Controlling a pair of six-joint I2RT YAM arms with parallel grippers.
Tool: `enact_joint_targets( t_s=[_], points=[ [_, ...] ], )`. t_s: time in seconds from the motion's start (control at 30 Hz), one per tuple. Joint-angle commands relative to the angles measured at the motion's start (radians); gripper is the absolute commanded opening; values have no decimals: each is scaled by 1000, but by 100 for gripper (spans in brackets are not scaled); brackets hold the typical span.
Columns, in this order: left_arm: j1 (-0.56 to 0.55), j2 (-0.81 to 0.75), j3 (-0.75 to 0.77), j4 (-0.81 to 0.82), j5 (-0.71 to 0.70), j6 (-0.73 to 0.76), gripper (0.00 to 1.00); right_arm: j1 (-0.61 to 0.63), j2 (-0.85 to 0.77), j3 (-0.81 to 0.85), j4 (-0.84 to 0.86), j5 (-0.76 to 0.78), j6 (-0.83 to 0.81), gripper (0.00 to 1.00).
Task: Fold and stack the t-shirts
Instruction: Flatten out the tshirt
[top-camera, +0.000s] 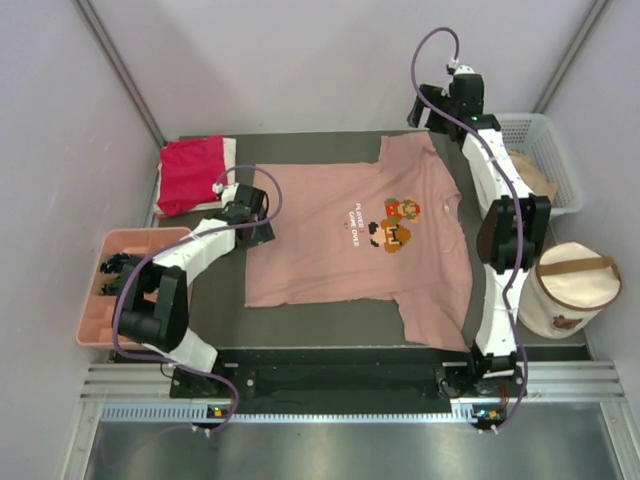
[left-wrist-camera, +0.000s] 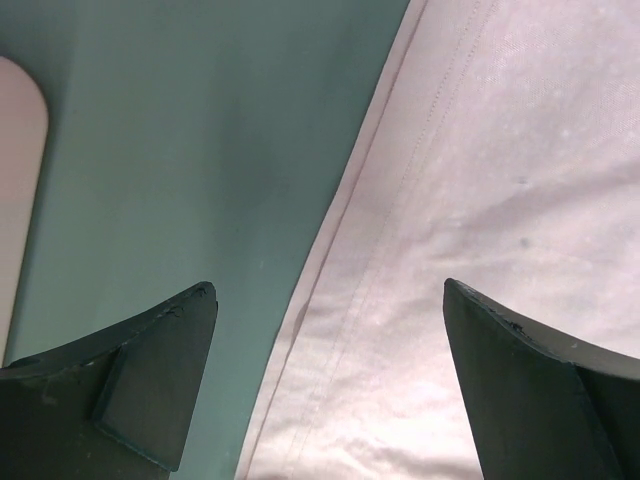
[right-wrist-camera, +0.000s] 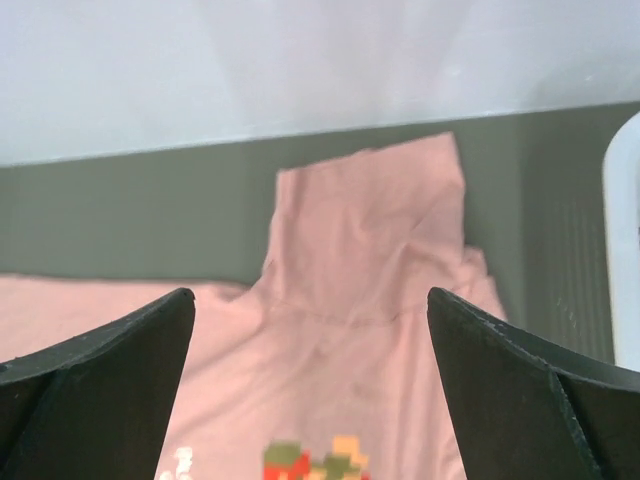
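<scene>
Dusty-pink t-shirt (top-camera: 340, 250): soft, light, limp cloth. It is likely to sag and crease if lifted at one point, so it looks best pinched at the hem corners or a sleeve edge, taking both layers.

Top external view: spread flat, print up, in the middle of the dark surface (top-camera: 320, 325); hem to the left, sleeves to the right; left jaws over the hem edge; right jaws raised past the far sleeve (top-camera: 410, 150), near the white basket (top-camera: 550, 130); red t-shirt (top-camera: 190, 170) folded at the far left corner; pink tray (top-camera: 90, 325) and cream bag (top-camera: 570, 290) off to either side.

Left wrist view: jaws wide apart, nothing between them; stitched hem (left-wrist-camera: 400, 200) runs diagonally beneath; bare surface (left-wrist-camera: 200, 150) to its left.

Right wrist view: jaws wide apart and empty; far sleeve (right-wrist-camera: 370, 220) lies flat ahead; print (right-wrist-camera: 315, 460) just showing at the bottom edge.
</scene>
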Motion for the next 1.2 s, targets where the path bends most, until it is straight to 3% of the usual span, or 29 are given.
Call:
enact_joint_targets(
  t_s=[0.0, 0.2, 0.4, 0.53, 0.67, 1.17],
  points=[
    [5, -79, -18, -17, 7, 7, 99, 68, -219, -148, -30, 19, -12, 99],
    [4, -189, -67, -54, 48, 9, 99, 162, -544, -496, -229, 347, 118, 99],
    [4, -349, -167, -92, 82, -10, 99, 194, -899, -904, -373, 413, 353, 99],
    [4, -444, -231, -106, 93, -17, 99, 223, -1170, -1102, -476, 415, 488, 98],
    [4, -476, -265, -123, 117, -28, 99, 286, -1342, -1259, -595, 444, 675, 96],
    [4, -501, -288, -121, 166, -43, 99, 484, -1554, -1558, -843, 440, 1047, 90]
  ],
)
